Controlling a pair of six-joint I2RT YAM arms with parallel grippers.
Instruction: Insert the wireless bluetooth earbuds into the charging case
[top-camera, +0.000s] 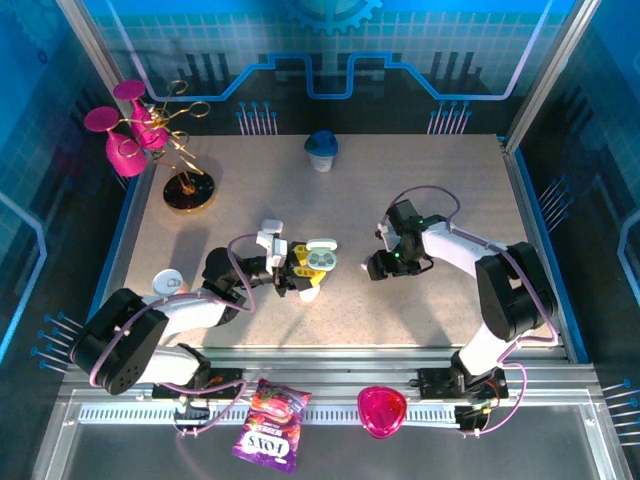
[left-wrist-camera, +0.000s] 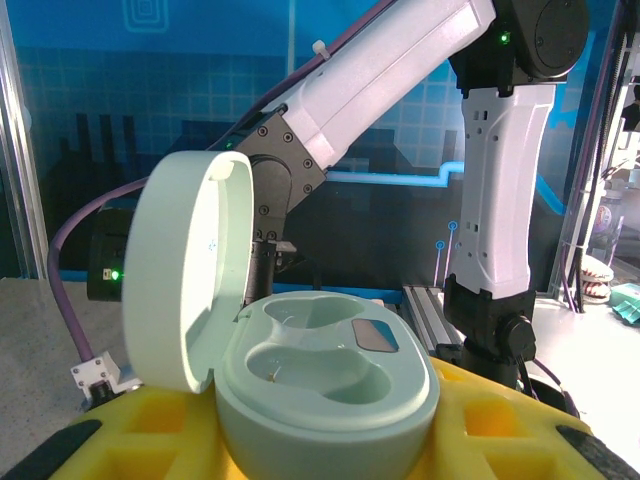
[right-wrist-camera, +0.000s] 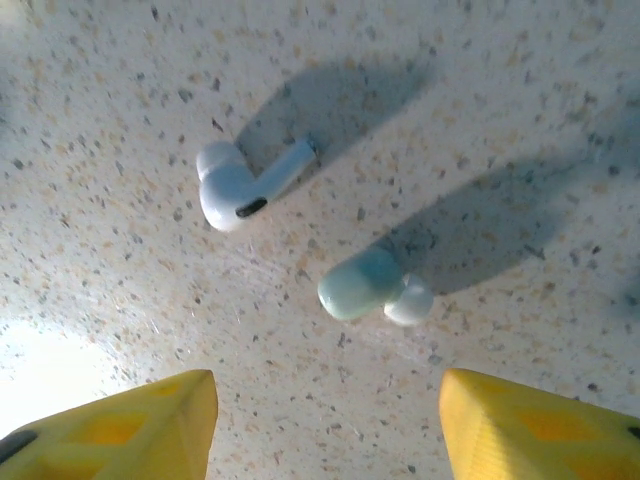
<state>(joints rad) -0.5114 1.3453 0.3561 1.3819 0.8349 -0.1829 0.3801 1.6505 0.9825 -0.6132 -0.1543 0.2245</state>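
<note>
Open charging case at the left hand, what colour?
The charging case is pale mint green; clearest in the left wrist view.

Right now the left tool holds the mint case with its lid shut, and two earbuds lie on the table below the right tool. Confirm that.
The lid is open, not shut; the left wrist view shows it swung up. The left tool holds the mint case, and two earbuds lie on the table below the right tool.

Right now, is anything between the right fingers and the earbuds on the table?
Nothing visible. The right fingers stand open over bare table, with the white earbud and the mint earbud lying apart just ahead.
</note>
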